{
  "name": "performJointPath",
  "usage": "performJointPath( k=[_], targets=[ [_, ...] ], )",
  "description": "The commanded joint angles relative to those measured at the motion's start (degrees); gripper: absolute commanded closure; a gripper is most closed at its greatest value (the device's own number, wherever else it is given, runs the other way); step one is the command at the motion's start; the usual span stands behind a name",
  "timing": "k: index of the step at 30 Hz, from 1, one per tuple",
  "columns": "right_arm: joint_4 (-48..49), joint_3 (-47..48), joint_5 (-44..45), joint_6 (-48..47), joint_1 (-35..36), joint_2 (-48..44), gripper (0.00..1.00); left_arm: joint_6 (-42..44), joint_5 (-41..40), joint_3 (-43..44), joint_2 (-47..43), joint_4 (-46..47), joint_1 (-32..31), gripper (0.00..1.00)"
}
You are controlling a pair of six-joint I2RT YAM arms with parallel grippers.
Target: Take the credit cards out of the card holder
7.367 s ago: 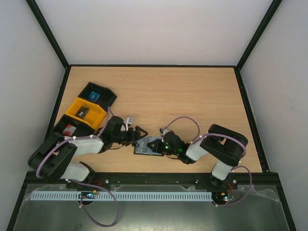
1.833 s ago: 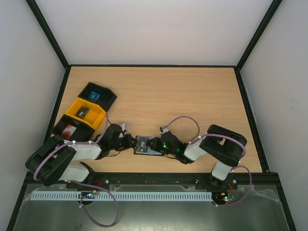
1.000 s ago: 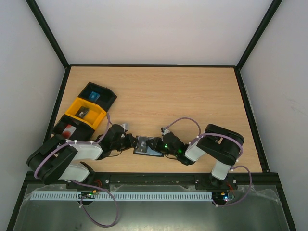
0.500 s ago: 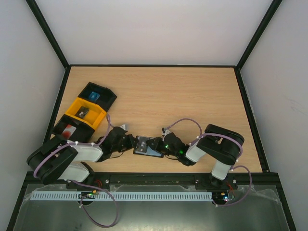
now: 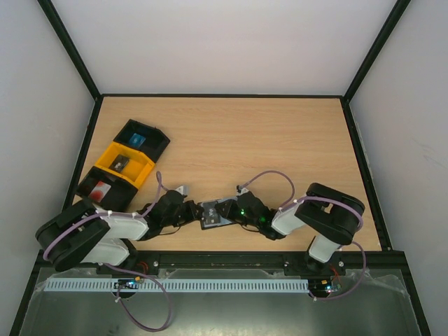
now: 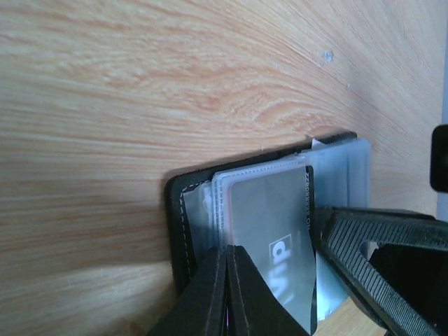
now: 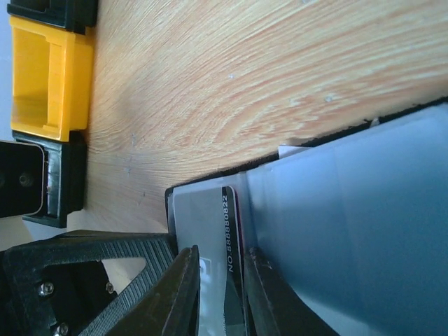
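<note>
Credit card (image 6: 269,238) lettering shows only in wrist views.

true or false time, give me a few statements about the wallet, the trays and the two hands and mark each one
1. The black bifold card holder lies open on the wooden table. True.
2. The yellow plastic tray is empty. False: a dark grey card lies in it.
3. A grey plastic card sits in the card holder. True.
4. The left hand is spread wide open. False: its fingers are pressed together at the grey plastic card's edge.
5. The right hand hovers over the yellow plastic tray. False: it is at the card holder, facing the left hand.
</note>
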Motion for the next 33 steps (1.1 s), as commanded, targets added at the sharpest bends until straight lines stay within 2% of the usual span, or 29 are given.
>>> performJointPath(
  k=[1, 12, 19, 21, 26, 33],
  targets=[
    [-9.51, 2.78, 1.18, -3.51, 0.19, -2.96, 0.81, -0.85, 3.03, -2.4, -0.07, -8.71, -1.67, 0.97],
    [-11.42, 1.28, -1.8, -5.73, 0.27, -3.0, 0.81, 0.01, 1.73, -2.1, 1.02, -9.65, -1.84, 0.97],
    [-9.36, 1.6, -4.17, -6.17, 0.28, -1.02, 0.82, -0.06, 1.47, -2.13, 1.96, -9.12, -1.88, 0.97],
    [-8.31, 1.26, -4.29, -6.06, 0.28, -0.95, 0.84, -0.06, 1.41, -1.9, 2.21, -9.11, -1.97, 0.97],
    [-5.85, -0.16, -3.77, -6.64, 0.27, -1.95, 0.97, 0.01, 0.95, -1.89, 2.55, -9.49, -1.97, 0.97],
    [-3.84, -3.03, -0.45, -6.93, 0.12, -4.79, 0.98, 0.11, -0.39, -1.53, 1.47, -11.81, -1.9, 0.97]
  ],
)
